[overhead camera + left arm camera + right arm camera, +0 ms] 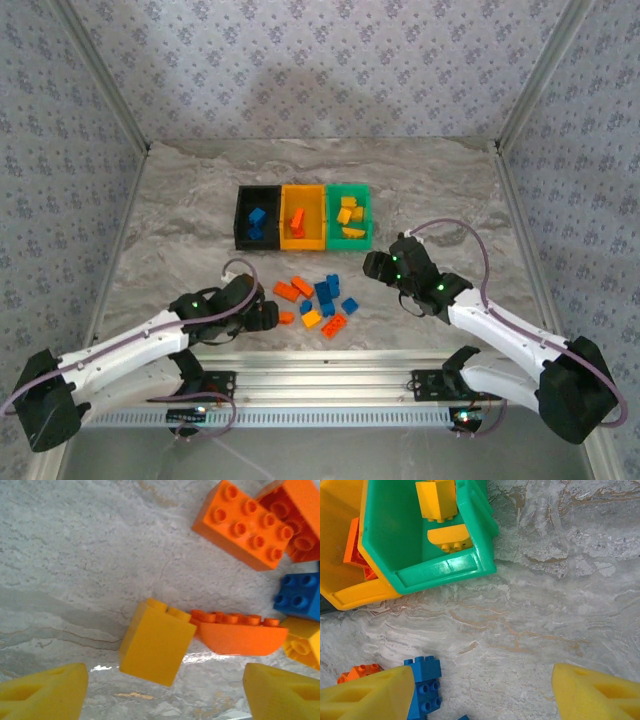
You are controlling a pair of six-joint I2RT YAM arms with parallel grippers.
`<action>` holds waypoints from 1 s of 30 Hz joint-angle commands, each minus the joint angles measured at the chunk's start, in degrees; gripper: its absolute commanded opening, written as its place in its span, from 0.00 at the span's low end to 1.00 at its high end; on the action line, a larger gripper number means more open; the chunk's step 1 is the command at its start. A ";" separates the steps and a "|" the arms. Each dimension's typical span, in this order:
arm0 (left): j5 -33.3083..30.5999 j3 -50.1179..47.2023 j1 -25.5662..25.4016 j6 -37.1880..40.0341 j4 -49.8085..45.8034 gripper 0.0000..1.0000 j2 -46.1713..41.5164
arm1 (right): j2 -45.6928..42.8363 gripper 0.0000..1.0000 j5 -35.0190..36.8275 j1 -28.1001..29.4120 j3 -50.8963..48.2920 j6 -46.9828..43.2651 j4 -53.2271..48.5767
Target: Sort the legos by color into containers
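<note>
The yellow brick (pixel 156 642) lies on the table (pixel 75 555), studs toward 1 o'clock, an orange brick (pixel 235 632) touching at 3 o'clock. We find it at 12 o'clock from our left gripper (pixel 165 695), which is spread wide and nearer. The right gripper (pixel 482 690) is spread too, holding nothing.

The left arm (pixel 130 350) reaches from its base at the lower left, stretched long and low toward the middle. Its left gripper (pixel 265 316) points rightward and down with jaws wide apart, the yellow fingers (pixel 45 692) showing at both lower corners of the left wrist view. The right arm (pixel 500 325) slants up and leftward from its base at the lower right, wrist tipped down, and the right gripper (pixel 482 695) likewise has its jaws spread wide, one finger at each lower corner of the right wrist view.
</note>
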 commanded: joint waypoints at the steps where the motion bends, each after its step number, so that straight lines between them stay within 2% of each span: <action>1: -0.41 -0.25 -0.52 -1.11 -0.58 0.75 1.43 | 0.02 0.75 0.49 0.11 -0.68 0.32 0.24; 9: -2.25 0.95 -0.57 0.37 -1.56 0.70 4.96 | -0.31 0.75 0.89 0.07 -0.85 0.47 0.00; 23: -6.83 6.59 -0.48 7.15 3.70 0.69 18.83 | -2.00 0.75 1.19 -0.19 -0.29 0.19 -1.22; 28: -5.93 8.11 -0.41 8.45 3.56 0.53 22.20 | -2.00 0.75 0.93 -0.46 -0.21 -0.02 -1.42; 30: -5.21 7.74 -0.40 8.08 3.30 0.51 22.17 | -1.99 0.75 0.91 -0.62 -0.18 -0.05 -1.46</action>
